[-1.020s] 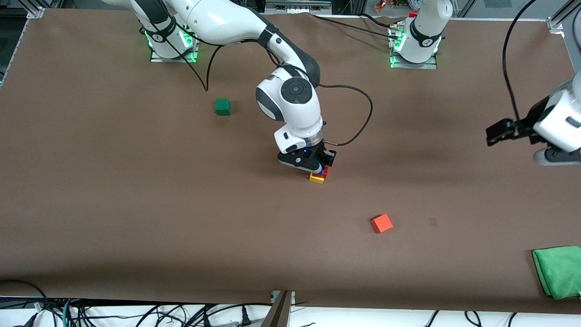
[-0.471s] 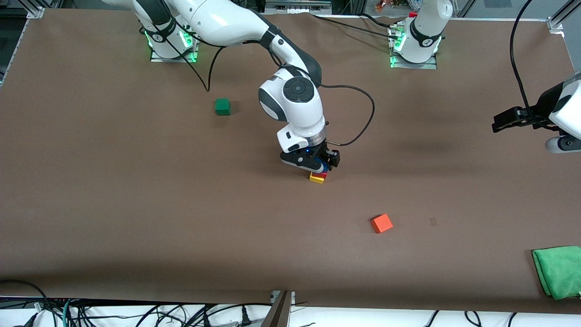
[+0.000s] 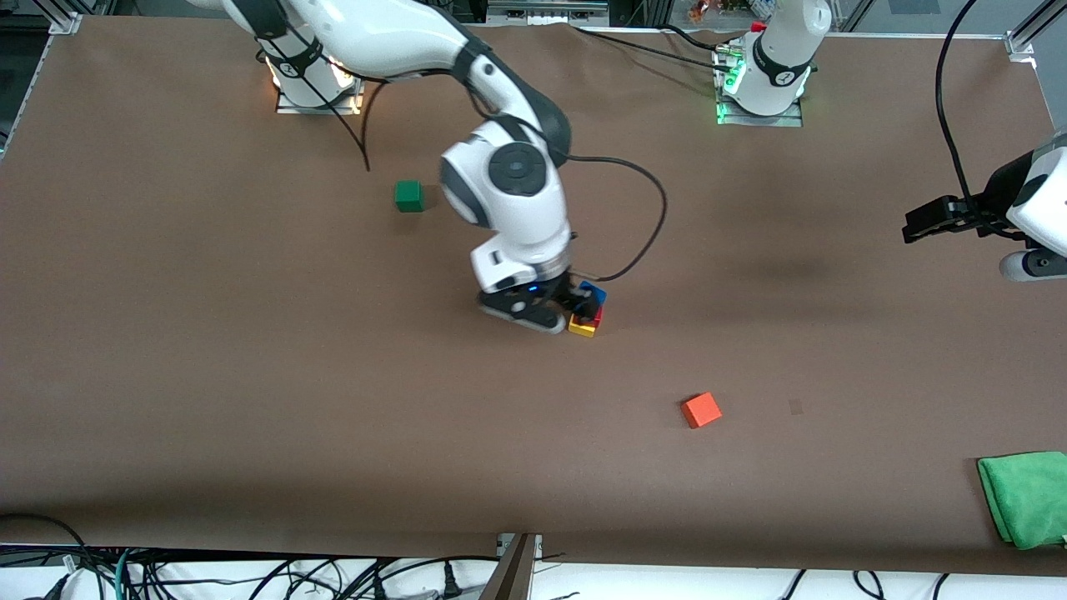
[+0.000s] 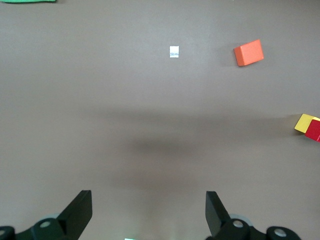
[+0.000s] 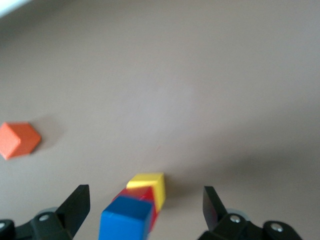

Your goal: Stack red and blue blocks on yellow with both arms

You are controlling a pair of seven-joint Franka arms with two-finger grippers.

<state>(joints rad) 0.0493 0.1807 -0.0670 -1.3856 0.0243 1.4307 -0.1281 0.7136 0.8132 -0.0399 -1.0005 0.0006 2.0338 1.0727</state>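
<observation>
Stack of three cubes observed mid-table: yellow cube [image 3: 582,327] at the bottom on the table [image 3: 250,375], red cube [image 3: 596,316] on it, blue cube [image 3: 593,294] on top. Upper cubes set slightly off-square to the yellow one, all three touching in a column. Same column confirmed in the right wrist view: yellow cube [image 5: 148,186] lowest, red cube [image 5: 143,196] above, blue cube [image 5: 126,218] uppermost.

Right hand [image 3: 557,310] found raised, directly beside the stack on the side toward the right arm's end of the table, partly hiding the red and yellow cubes. Fingers [image 5: 75,206] spread wide in the right wrist view, blue cube showing between them; nothing held, no contact with any finger discernible. Right arm reaching from its base to above the table centre, forearm bent steeply, wrist pointing downward.

Left hand [image 3: 929,226] found raised over bare table at the left arm's end, well apart from the stack. Fingers [image 4: 79,211] spread wide in the left wrist view, nothing between them. Left arm waiting, hand pointing down.

Orange-red cube [image 3: 701,409] lying alone, nearer to the front camera than the stack and toward the left arm's end. Green cube [image 3: 408,196] lying farther from the front camera than the stack, toward the right arm's end. Green cloth [image 3: 1024,497] at the table edge at the left arm's end, near the front camera. Small white tag [image 4: 174,51] noted on the table in the left wrist view, near the orange-red cube [image 4: 249,52].
</observation>
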